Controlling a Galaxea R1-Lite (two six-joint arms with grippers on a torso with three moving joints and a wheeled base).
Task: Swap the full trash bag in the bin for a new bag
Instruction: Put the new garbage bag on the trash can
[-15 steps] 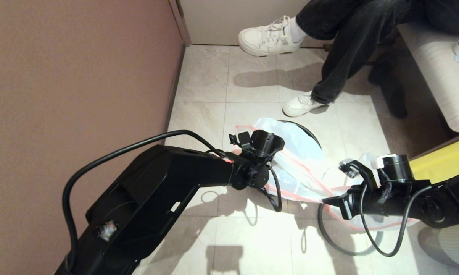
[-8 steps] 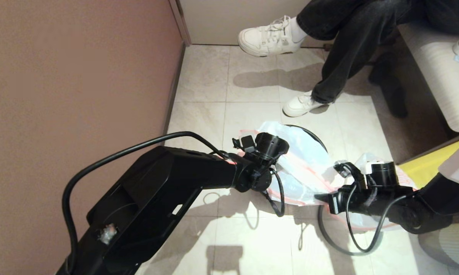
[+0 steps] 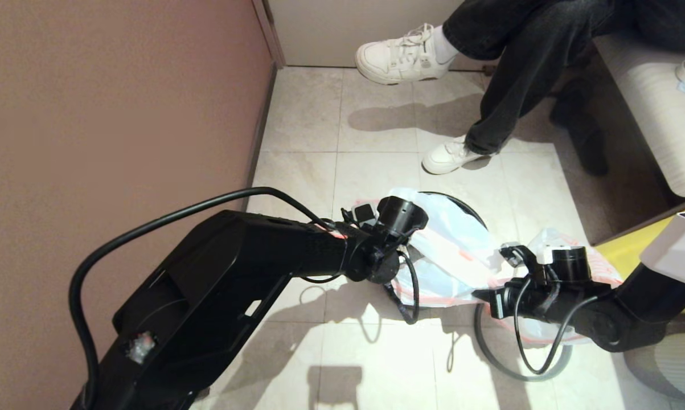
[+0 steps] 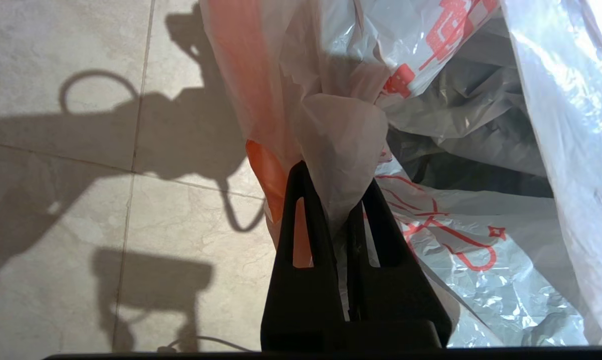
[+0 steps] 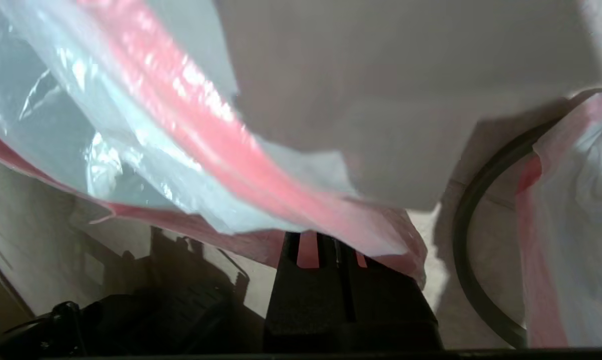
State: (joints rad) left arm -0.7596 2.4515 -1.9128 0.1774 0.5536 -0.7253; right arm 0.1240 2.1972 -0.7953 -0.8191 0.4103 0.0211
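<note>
The new bag (image 3: 453,253), thin whitish film with a pink-red edge and red print, is spread over the dark round bin (image 3: 463,201). My left gripper (image 4: 335,175) is shut on a bunched fold of its edge at the bin's left side. My right gripper (image 5: 321,239) is shut on the bag's pink edge at the side nearest me, its fingertips covered by film. The bin's dark inside (image 4: 481,175) shows under the film. The full trash bag (image 3: 601,267) lies on the floor under my right arm. The grey hoop (image 3: 510,371) lies on the floor beside it.
A seated person's legs and white shoes (image 3: 447,156) are just beyond the bin. A brown wall (image 3: 120,114) runs along the left. A pale bench (image 3: 649,114) and a yellow surface (image 3: 655,242) stand at the right. Bare tiles (image 3: 376,353) lie in front.
My right arm has sunk lower and drawn a little leftward, bringing the bag's near edge down by the bin. My left wrist has shifted only slightly. Both grips have held.
</note>
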